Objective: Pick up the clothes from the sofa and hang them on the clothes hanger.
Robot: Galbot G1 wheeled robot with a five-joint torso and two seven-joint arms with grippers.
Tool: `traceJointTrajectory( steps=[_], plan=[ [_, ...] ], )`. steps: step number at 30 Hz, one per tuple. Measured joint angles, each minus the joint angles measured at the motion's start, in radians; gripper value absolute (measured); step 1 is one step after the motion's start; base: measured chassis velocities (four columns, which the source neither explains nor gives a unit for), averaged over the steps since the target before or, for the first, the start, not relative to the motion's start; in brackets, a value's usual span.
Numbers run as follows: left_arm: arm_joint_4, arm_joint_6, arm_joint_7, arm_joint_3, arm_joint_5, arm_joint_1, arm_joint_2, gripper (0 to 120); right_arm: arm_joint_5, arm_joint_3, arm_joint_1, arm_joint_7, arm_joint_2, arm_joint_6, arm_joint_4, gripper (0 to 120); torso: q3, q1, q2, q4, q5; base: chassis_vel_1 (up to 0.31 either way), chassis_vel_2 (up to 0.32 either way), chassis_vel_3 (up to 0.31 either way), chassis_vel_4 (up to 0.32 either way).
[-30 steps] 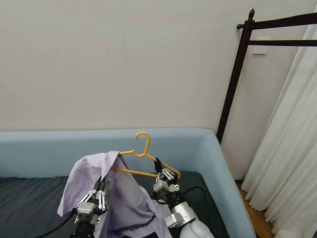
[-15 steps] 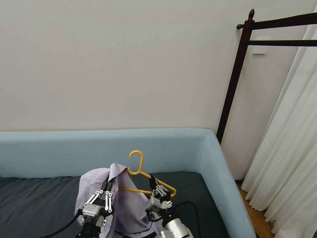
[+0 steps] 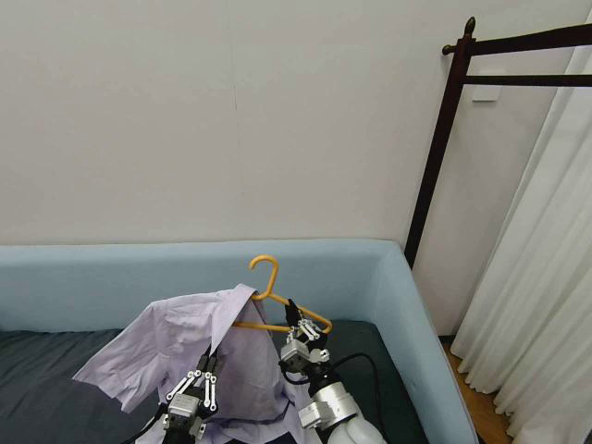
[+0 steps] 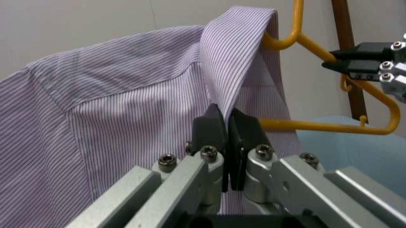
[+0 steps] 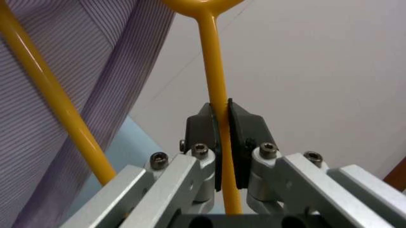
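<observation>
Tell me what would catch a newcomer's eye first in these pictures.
A purple striped shirt hangs half draped on a yellow hanger, raised above the blue sofa in the middle of the head view. The left claw is shut on the tip of the shirt's collar, and the right claw is shut on the hanger's bare arm. A dark wooden rack stands at the right.

A plain off-white wall (image 3: 185, 120) runs behind, with one faint vertical seam (image 3: 234, 92) in it. At the right a white curtain (image 3: 546, 305) hangs in folds, down to a strip of wooden floor (image 3: 479, 412).
</observation>
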Motion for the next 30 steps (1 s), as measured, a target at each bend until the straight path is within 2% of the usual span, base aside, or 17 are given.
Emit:
traceJointTrajectory(
  steps=[1, 2, 4, 7, 8, 11, 13, 17, 18, 19, 21, 22, 24, 26, 27, 30],
  plan=[
    [0.002, -0.01, 0.002, 0.002, 0.0, -0.003, 0.002, 0, 0.003, 0.005, 0.004, -0.001, -0.002, 0.003, 0.005, 4, 0.0, 0.0, 0.0, 0.0, 0.0, 0.0, 0.0, 0.0, 0.0],
    [0.002, -0.022, 0.009, 0.002, 0.0, -0.004, 0.005, 7, 0.007, 0.008, 0.008, -0.003, -0.003, 0.009, 0.006, 4, 0.0, 0.0, 0.0, 0.0, 0.0, 0.0, 0.0, 0.0, 0.0],
    [0.002, -0.033, 0.017, 0.001, 0.0, -0.002, 0.01, 10, 0.011, 0.011, 0.013, -0.007, -0.002, 0.016, 0.006, 4, 0.0, 0.0, 0.0, 0.0, -0.0001, 0.0, 0.0, 0.0, 0.0],
    [-0.007, -0.068, 0.029, -0.02, -0.007, 0.016, 0.048, 23, 0.025, 0.021, 0.033, -0.016, 0.005, 0.042, -0.011, 4, 0.0, 0.0, 0.0, 0.0001, -0.0001, 0.0, 0.0, 0.0, 0.0],
    [-0.007, -0.068, 0.029, -0.02, -0.007, 0.016, 0.048, 23, 0.025, 0.021, 0.033, -0.016, 0.005, 0.042, -0.011, 4, 0.0, 0.0, 0.0, 0.0001, -0.0001, 0.0, 0.0, 0.0, 0.0],
    [-0.02, -0.09, 0.031, -0.047, -0.025, 0.043, 0.105, 38, 0.03, 0.032, 0.046, -0.023, 0.007, 0.067, -0.035, 4, 0.0, 0.0, 0.0, 0.0005, -0.0003, 0.0, 0.0, 0.0, 0.0],
    [-0.026, -0.094, 0.031, -0.054, -0.039, 0.049, 0.125, 41, 0.03, 0.036, 0.046, -0.025, 0.007, 0.072, -0.037, 4, 0.0, 0.0, 0.0, 0.0004, -0.0002, 0.0, 0.0, 0.0, 0.0],
    [-0.081, -0.108, 0.084, -0.074, -0.191, 0.039, 0.294, 61, 0.03, 0.091, 0.006, -0.029, -0.006, 0.09, -0.034, 4, 0.0, 0.0, 0.0, 0.0, -0.0002, 0.0, 0.0, 0.0, 0.0],
    [-0.081, -0.108, 0.084, -0.074, -0.191, 0.039, 0.294, 61, 0.03, 0.091, 0.006, -0.029, -0.006, 0.09, -0.034, 4, 0.0, 0.0, 0.0, 0.0, -0.0002, 0.0, 0.0, 0.0, 0.0],
    [-0.1, -0.107, 0.101, -0.083, -0.244, 0.026, 0.34, 64, 0.028, 0.107, -0.004, -0.029, -0.011, 0.095, -0.029, 4, 0.0, 0.0, 0.0, 0.0001, -0.0002, 0.0, 0.0, 0.0, 0.0],
    [-0.142, -0.071, 0.111, -0.111, -0.37, -0.002, 0.427, 74, 0.023, 0.127, -0.014, -0.03, -0.022, 0.099, -0.014, 4, 0.0, 0.0, 0.0, -0.0003, -0.0003, 0.0, 0.0, 0.0, 0.0],
    [-0.142, -0.071, 0.111, -0.111, -0.37, -0.002, 0.427, 74, 0.023, 0.127, -0.014, -0.03, -0.022, 0.099, -0.014, 4, 0.0, 0.0, 0.0, -0.0003, -0.0003, 0.0, 0.0, 0.0, 0.0],
    [-0.174, -0.025, 0.111, -0.153, -0.508, -0.034, 0.518, 84, 0.018, 0.134, -0.016, -0.033, -0.031, 0.103, 0.007, 4, 0.0, 0.0, 0.0, -0.0001, -0.0001, 0.0, 0.0, 0.0, 0.0],
    [-0.171, -0.005, 0.118, -0.174, -0.606, -0.063, 0.604, 92, 0.006, 0.142, -0.017, -0.039, -0.032, 0.112, 0.022, 4, 0.0, 0.0, 0.0, 0.0001, 0.0, 0.0, 0.0, 0.0, 0.0],
    [-0.171, -0.005, 0.118, -0.174, -0.606, -0.063, 0.604, 92, 0.006, 0.142, -0.017, -0.039, -0.032, 0.112, 0.022, 4, 0.0, 0.0, 0.0, 0.0001, 0.0, 0.0, 0.0, 0.0, 0.0],
    [-0.121, 0.004, 0.203, -0.178, -0.744, -0.11, 0.711, 100, -0.029, 0.158, -0.028, -0.044, -0.026, 0.134, 0.024, 4, 0.0, 0.0, 0.0, 0.0003, -0.0003, 0.0, 0.0, 0.0, 0.0]
  ],
)
